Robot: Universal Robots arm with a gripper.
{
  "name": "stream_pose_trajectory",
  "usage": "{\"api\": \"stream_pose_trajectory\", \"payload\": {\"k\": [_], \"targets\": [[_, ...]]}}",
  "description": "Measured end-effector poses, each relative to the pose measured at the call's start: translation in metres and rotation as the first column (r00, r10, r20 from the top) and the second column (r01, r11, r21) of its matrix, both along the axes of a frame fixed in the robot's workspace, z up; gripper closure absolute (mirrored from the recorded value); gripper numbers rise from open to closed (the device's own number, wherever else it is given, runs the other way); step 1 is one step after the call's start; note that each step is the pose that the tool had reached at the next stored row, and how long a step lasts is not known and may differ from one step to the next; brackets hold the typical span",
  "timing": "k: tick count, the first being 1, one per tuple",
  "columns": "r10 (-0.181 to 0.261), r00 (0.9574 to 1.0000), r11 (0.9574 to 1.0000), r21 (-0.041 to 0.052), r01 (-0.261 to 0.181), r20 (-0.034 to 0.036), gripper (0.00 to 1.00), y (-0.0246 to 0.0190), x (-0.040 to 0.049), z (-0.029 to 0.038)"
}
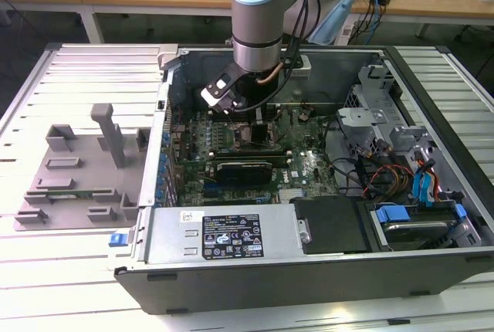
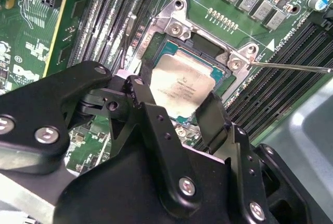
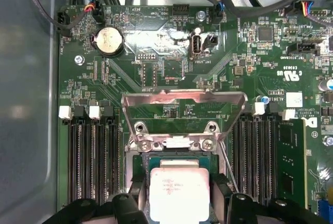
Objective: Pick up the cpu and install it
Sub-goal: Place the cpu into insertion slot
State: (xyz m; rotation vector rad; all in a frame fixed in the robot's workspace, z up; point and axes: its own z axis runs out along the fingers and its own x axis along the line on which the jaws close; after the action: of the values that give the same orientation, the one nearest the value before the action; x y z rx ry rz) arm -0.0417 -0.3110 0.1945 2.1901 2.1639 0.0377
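The cpu (image 2: 179, 86) (image 3: 178, 193) is a small square chip with a silvery top. It sits level within the open socket frame (image 2: 177, 13) on the green motherboard. My gripper (image 2: 177, 99) (image 3: 178, 190) is partly open around it, one black finger (image 2: 139, 91) at one edge and the other finger (image 2: 213, 114) at the opposite edge. The socket's metal load plate (image 3: 182, 99) stands flipped up behind the chip. In the exterior view the gripper (image 1: 255, 127) reaches down into the middle of the computer case (image 1: 309, 270). I cannot tell whether the chip rests fully in the socket.
Memory slots (image 3: 93, 156) flank the socket on both sides, and a thin lever rod (image 2: 291, 66) sticks out beside it. A dark card (image 1: 243, 170) lies just in front of the gripper. Cables (image 1: 386, 177) and drive bays fill the case's right. A grey fixture tray (image 1: 77, 170) lies outside, at the exterior view's left.
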Motion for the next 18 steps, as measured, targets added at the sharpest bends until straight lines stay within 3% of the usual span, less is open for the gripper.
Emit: {"api": "stream_pose_trajectory", "payload": {"k": [7,12,18], "targets": [[0.009,1.0,1.0,0.0006,-0.009,-0.0004,0.39,-0.0001,-0.0001,0.0031],[0.009,1.0,1.0,0.0006,-0.009,-0.0004,0.39,-0.0001,-0.0001,0.0198],[0.009,1.0,1.0,0.0006,-0.009,-0.0004,0.4,-0.0001,-0.0001,0.0212]]}}
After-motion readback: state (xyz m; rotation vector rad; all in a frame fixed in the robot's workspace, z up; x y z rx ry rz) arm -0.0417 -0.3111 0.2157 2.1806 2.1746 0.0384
